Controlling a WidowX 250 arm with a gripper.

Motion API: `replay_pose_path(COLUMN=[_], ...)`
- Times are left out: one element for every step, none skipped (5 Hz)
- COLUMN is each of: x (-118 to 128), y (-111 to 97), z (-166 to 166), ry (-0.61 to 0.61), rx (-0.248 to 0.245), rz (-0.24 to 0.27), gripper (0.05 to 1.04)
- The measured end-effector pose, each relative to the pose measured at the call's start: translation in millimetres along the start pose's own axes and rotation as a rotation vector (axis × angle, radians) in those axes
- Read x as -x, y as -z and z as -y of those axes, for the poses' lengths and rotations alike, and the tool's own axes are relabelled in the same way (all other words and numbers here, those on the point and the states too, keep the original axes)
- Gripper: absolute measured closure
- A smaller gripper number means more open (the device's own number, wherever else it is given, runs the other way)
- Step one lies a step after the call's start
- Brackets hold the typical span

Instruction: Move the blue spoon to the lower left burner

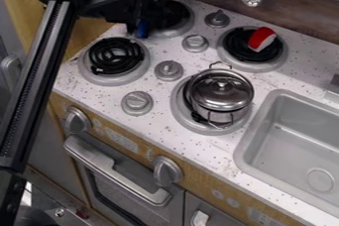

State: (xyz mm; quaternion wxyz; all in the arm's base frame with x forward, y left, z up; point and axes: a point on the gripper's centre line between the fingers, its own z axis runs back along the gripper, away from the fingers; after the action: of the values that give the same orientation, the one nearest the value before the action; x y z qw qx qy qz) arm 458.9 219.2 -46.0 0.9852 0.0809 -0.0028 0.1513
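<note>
camera view: blue spoon (142, 29), probably, small deep-blue sliver beside black gripper (148, 16); can't tell jaws' state.

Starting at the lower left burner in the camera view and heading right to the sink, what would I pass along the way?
Lower left burner → small grey knob → lidded metal pot → grey sink.
</note>
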Motion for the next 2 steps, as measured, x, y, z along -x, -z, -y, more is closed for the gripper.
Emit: replay_pose_path(x=[8,21], y=[1,-15], z=[5,12], ry=[0.002,0.017], rx=[0.018,0.022], rz=[0.006,0.015], gripper=[0.718,0.719])
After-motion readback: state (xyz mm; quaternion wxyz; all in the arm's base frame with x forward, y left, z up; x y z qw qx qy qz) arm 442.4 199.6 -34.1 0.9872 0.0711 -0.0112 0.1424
